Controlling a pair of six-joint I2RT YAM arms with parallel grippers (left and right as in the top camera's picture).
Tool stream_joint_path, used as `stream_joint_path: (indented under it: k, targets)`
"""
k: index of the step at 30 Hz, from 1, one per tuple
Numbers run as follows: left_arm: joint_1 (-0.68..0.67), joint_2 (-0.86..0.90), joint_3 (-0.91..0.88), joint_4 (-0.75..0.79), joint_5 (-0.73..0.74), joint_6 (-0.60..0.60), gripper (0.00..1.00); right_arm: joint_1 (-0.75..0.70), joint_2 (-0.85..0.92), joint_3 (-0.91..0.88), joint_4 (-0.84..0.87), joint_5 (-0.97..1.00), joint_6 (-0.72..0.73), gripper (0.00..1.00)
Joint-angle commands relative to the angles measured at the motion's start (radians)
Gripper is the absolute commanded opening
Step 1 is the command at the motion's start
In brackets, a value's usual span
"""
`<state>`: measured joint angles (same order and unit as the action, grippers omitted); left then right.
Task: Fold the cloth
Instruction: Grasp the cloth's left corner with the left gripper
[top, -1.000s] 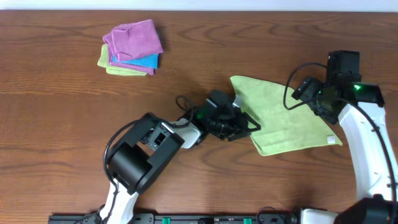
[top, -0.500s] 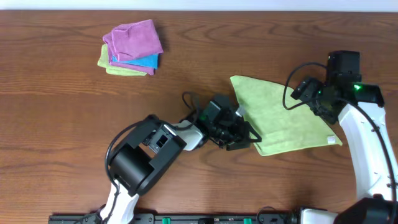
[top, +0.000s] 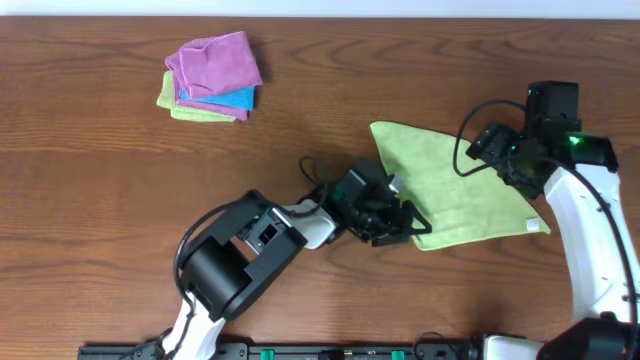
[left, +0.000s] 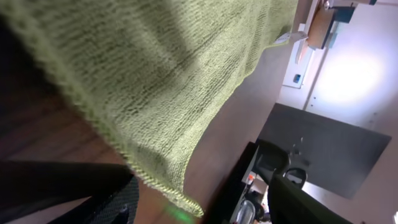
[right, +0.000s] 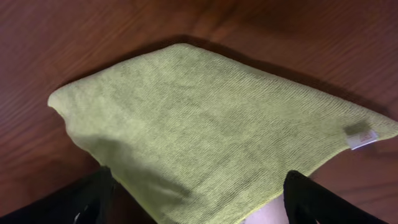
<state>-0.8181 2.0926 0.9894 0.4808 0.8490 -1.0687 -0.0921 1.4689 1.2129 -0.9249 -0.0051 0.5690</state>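
Yellow-green cloth (top: 455, 190) lies right of the middle of the counter (top: 100, 200) and looks already folded once. Left tool (top: 402, 226) is released at its near-left corner, and right tool (right: 202, 196) hangs released above it. The next fold probably needs fresh grasps on the corners.

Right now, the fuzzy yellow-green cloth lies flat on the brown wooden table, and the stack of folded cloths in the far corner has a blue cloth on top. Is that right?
Not quite. The overhead view shows a purple cloth on top of the stack of folded cloths; the blue cloth sits beneath it. The fuzzy yellow-green cloth does lie flat on the brown wooden table.
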Motion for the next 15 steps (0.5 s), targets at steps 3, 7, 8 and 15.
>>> stream_joint_path:
  k: [3, 7, 8, 15]
  targets:
    - [-0.008, 0.03, -0.005, -0.044, -0.103, 0.007, 0.68, -0.007, -0.006, 0.021, 0.002, -0.024, -0.009, 0.88]
    - [-0.019, 0.04, -0.005, -0.047, -0.146, 0.006, 0.67, -0.006, -0.006, 0.021, 0.002, -0.03, -0.009, 0.88]
    - [-0.023, 0.047, -0.005, -0.046, -0.151, 0.006, 0.67, -0.006, -0.006, 0.021, 0.002, -0.03, -0.009, 0.88]
    - [-0.027, 0.1, -0.005, -0.003, -0.15, -0.058, 0.62, -0.006, -0.006, 0.021, 0.002, -0.038, -0.009, 0.88]
